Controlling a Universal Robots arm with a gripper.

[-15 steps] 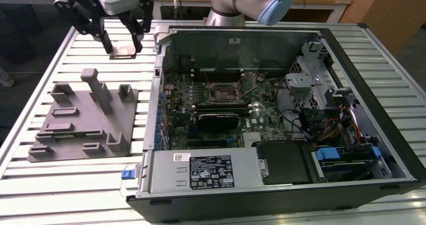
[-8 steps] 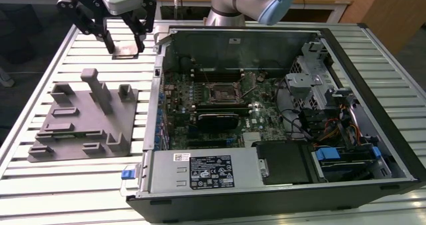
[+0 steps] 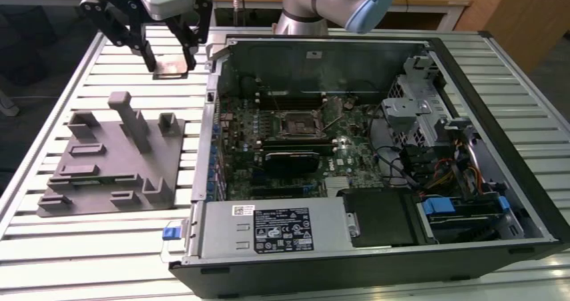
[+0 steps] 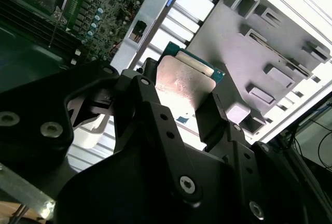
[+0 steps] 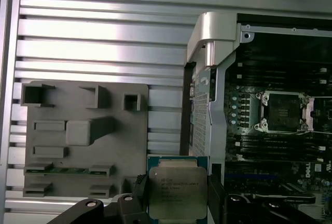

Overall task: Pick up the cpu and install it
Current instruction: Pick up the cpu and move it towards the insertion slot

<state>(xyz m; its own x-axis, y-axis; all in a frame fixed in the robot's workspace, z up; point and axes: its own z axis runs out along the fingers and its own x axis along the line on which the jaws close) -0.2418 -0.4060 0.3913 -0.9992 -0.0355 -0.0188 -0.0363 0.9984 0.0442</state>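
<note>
Gripper: we see it (image 3: 170, 62) raised above the slatted table (image 3: 89, 247), its two black fingers (image 5: 139, 189) pinching the cpu by opposite edges.
Cpu: we find it (image 5: 176, 193) clamped between the fingertips. In both wrist views its silvery metal top shows, with a green rim around it. It hangs clear of the table and everything on it.
Tray: the grey moulded tray (image 3: 116, 161) lies flat on the table, lower than the gripper and nearer the exterior camera. Its upright posts stand well apart from the fingers. In the first wrist view we make out a thin green strip (image 5: 67, 170) in one of its slots.
Computer case: the open case (image 3: 463, 67) sits near the gripper, on the exterior view's right of it, with its side wall closest to the fingers.
Socket: the black square socket frame (image 3: 298, 122) sits on the motherboard (image 3: 267, 174) inside the case. It is lower than the gripper and well apart from it, beyond the case wall.
Arm: we see the silver arm (image 3: 308, 4) with its blue cap rising behind the case, on the exterior view's right of the gripper.
</note>
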